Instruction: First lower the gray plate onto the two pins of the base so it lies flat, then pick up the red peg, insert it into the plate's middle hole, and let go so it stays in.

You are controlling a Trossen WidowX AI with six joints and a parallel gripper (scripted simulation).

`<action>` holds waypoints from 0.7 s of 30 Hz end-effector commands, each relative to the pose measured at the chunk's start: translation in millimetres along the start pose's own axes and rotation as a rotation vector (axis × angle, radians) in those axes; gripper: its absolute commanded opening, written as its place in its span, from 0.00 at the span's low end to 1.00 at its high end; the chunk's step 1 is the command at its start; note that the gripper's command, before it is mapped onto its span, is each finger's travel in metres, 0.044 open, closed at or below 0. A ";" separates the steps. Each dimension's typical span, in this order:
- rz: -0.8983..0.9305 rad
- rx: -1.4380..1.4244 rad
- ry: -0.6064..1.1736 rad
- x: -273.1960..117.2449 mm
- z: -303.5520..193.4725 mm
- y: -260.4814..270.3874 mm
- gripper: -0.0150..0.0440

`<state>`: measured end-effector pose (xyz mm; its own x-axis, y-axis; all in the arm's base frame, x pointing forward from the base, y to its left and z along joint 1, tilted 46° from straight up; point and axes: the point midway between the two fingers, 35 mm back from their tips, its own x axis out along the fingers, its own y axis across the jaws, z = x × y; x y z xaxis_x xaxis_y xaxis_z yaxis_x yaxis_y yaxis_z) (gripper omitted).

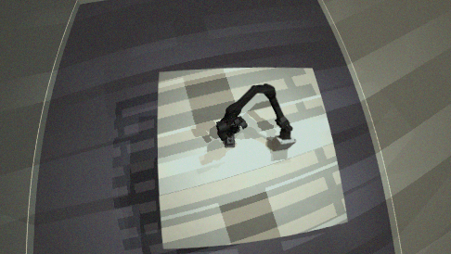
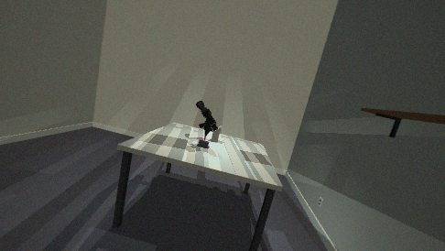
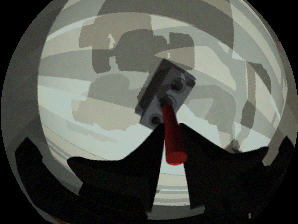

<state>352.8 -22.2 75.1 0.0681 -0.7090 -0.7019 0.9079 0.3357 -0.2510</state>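
The gray plate [image 3: 181, 97] lies flat on the dark base in the wrist view, with three dark round spots in a row. The plate and base show as a small dark block in the top and exterior views. My gripper [image 3: 170, 127] is shut on the red peg [image 3: 174, 140] [image 2: 205, 137], holding it over the block. In the wrist view the peg's far end overlaps the plate's middle hole. I cannot tell whether its tip is inside the hole or just above it. The peg is not clear in the top view.
The block stands on the pale table [image 1: 195, 232] [image 2: 169, 157], which is crossed by patchy shadows. The arm's own mount [image 1: 286, 139] is to the right of the block in the top view. A brown shelf [image 2: 407, 114] is far off at the right.
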 end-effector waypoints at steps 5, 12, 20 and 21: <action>0.000 0.000 0.000 0.0 0.0 0.0 0.25; 0.000 -0.001 -0.001 3.8 1.5 0.5 0.25; -0.001 -0.004 -0.005 16.5 1.8 -0.7 0.25; -0.001 -0.004 -0.006 17.3 2.0 -0.7 0.25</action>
<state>354.2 -31.7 67.4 0.0691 -0.7081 -0.7028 0.9086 0.3355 -0.2487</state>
